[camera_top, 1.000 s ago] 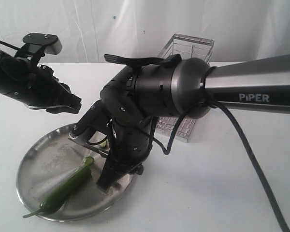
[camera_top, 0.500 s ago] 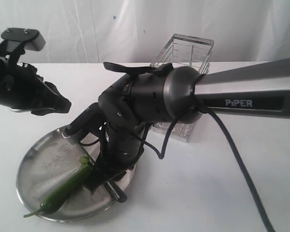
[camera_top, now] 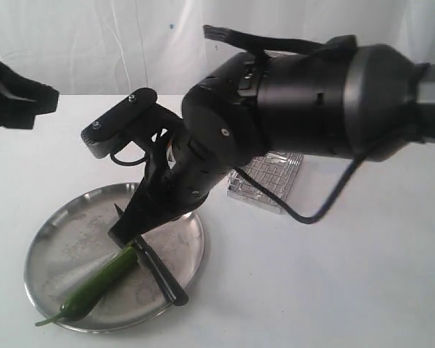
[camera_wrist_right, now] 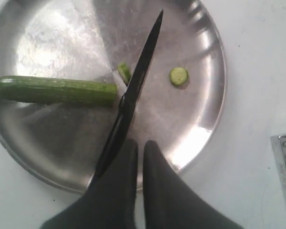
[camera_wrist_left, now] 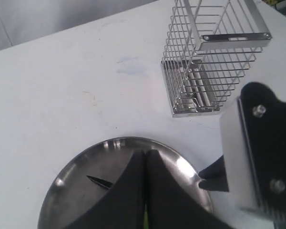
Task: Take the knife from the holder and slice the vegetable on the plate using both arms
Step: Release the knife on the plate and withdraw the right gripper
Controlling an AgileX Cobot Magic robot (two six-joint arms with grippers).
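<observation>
Centrally, the knife (camera_wrist_right: 133, 90) is laid across the plate (camera_wrist_right: 200, 124), beside the cut end of the vegetable (camera_wrist_right: 52, 89). It seems to be free of the right gripper (camera_wrist_right: 139, 143), fingers nearly together. Two slices (camera_wrist_right: 178, 76) lie nearby. The left gripper's (camera_top: 29, 98) grip cannot be judged. The holder (camera_wrist_left: 214, 62) stands apart.

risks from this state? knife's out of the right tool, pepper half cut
1. The left tool is up off the plate, so nothing pins the pepper; another cut could roll it.
2. The knife lies on the plate below the shut fingers of the right tool at a slant; it might twist when gripped.
3. Two loose slices could get swept off.
</observation>
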